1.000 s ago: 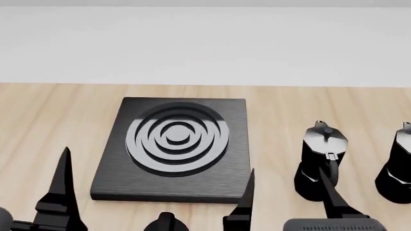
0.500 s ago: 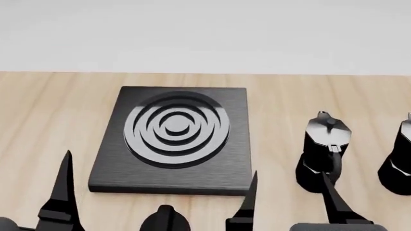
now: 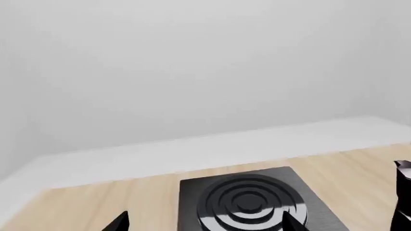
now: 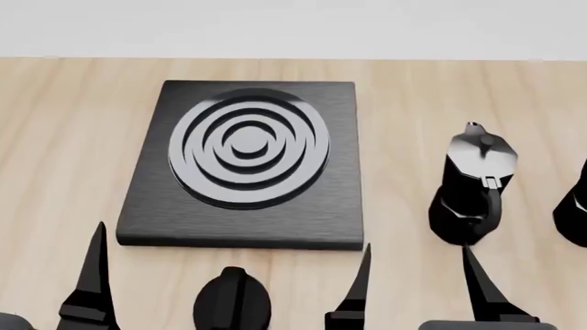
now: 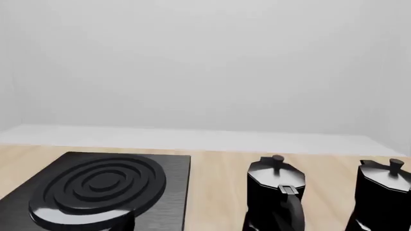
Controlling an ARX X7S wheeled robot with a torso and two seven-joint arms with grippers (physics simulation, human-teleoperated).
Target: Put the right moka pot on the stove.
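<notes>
Reaching awaits: your right gripper (image 4: 417,275) hangs spread and empty before the stove (image 4: 147,206); the right moka pot (image 5: 384,195) stands farthest from it, handle facing you; left gripper (image 4: 229,268) likewise released.

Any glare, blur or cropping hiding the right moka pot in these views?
Head view: sharp, but the right moka pot is cut by the frame edge; soft highlights on the left moka pot. Right wrist view: sharp, both pots visible, the right moka pot cut off at the right and bottom, faint sheen on the stove. Left wrist view: mostly blank wall, only a pot sliver at the edge.
</notes>
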